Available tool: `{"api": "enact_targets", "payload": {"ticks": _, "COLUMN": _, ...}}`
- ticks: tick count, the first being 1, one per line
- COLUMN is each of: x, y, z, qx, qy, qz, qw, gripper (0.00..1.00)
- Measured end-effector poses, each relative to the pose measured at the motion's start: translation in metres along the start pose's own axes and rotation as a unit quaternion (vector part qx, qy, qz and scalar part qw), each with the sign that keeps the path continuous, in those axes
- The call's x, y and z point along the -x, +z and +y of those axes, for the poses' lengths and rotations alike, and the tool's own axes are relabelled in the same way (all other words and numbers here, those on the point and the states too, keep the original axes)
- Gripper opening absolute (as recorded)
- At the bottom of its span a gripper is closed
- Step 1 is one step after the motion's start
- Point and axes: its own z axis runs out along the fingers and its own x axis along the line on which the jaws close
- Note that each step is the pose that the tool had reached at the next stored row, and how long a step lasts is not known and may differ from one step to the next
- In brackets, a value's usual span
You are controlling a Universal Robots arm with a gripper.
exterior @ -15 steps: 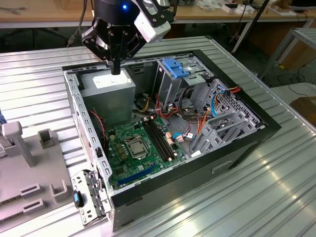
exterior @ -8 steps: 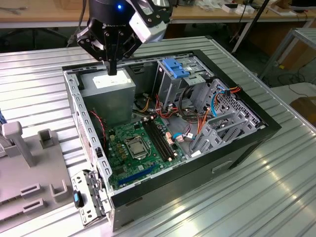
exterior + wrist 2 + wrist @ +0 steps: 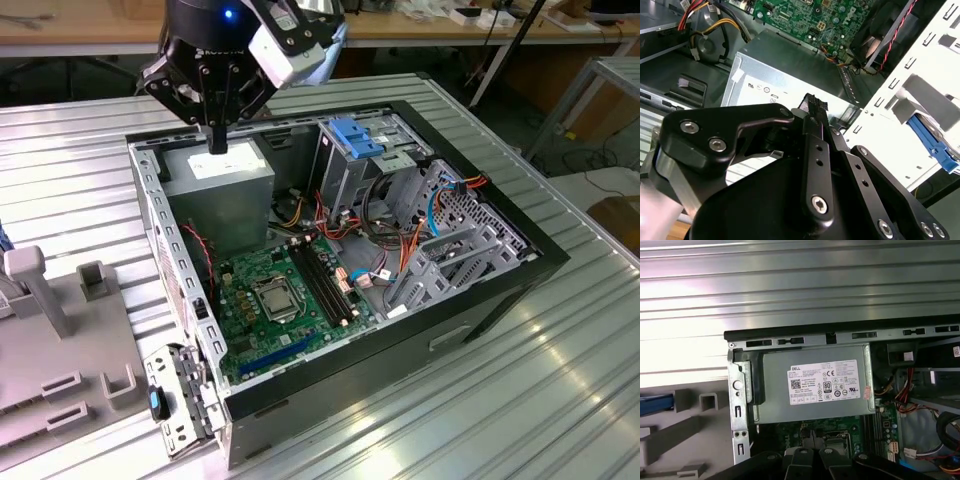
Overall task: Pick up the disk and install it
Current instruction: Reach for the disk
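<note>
Step in hand: the approach, pick not yet made; gripper (image 3: 218,146) hangs over the power supply (image 3: 222,180) at the back corner of the open computer case (image 3: 335,392), fingers (image 3: 813,116) together and clamped on nothing.

The disk (image 3: 655,404) is outside the case; in the first wrist view its blue edge sits in a slot of the grey holder (image 3: 60,350) on the surface (image 3: 480,400), off to the exterior view's left; the second wrist view catches the blue frame (image 3: 934,145) past the case's side wall. Well apart from the gripper.

My read: the grab calls for the arm to shift across the case wall to the holder, fingers spread first, then close on the disk's edges; can't tell from here how snug it sits in the slot.

Case contents: power supply in the corner; green motherboard (image 3: 275,300) flat on the bottom; grey drive cage (image 3: 345,180) with a fixed blue bracket (image 3: 355,135) on top, beside it a tangle of cables (image 3: 400,235). Can't tell which bay is free.
</note>
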Motion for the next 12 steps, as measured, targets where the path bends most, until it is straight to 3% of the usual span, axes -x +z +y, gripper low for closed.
{"api": "enact_targets", "payload": {"ticks": 12, "x": -0.0122, "y": -0.0004, "z": -0.0009, "qx": 0.0000, "qy": 0.000, "qz": 0.0000, "qw": 1.0000, "gripper": 0.11}}
